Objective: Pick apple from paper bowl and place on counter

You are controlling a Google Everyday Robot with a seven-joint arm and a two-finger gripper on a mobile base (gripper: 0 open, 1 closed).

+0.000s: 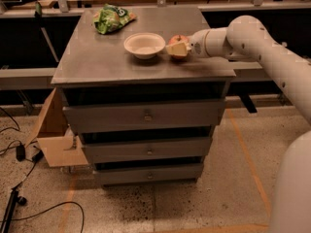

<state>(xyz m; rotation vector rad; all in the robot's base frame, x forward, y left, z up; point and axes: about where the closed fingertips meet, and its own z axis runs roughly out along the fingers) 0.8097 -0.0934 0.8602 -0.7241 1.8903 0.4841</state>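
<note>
Red apple (178,39) between opening gripper (176,48) fingers, just beside paper bowl (144,45), on counter (97,57)

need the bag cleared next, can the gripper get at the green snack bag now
Probably not yet: the gripper, right of the paper bowl, is letting go of the apple. The green snack bag lies past the bowl at the far left corner of the counter.

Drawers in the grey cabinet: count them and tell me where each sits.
3, stacked under the counter: top drawer, middle drawer, bottom drawer. None look hidden. The gripper is letting go of the apple beside the paper bowl.
</note>
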